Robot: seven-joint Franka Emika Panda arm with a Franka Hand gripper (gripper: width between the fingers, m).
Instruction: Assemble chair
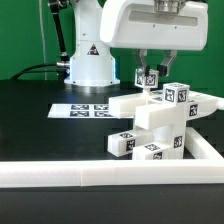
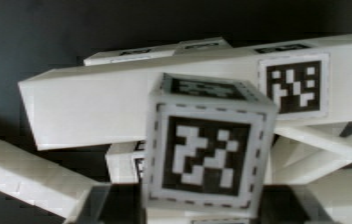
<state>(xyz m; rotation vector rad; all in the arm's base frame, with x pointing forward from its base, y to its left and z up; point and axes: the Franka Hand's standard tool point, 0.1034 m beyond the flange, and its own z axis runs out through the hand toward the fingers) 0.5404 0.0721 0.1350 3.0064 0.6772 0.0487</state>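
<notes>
Two views tell different things. Only the exterior view shows the whole scene: the black bench (image 1: 40, 130), the marker board (image 1: 85, 109) at about nine o'clock of the chair (image 1: 155, 118), and the white rail (image 1: 90, 176) along the front. The chair pieces lie clustered at the bench's front corner on the exterior view's right, the seat slab's long axis running roughly three to nine o'clock. The gripper (image 1: 151, 72) hangs directly above them, its jaws closed on a small tagged cube. The wrist view shows that cube's tag close up and blurred; the lower pieces are cut off.
</notes>
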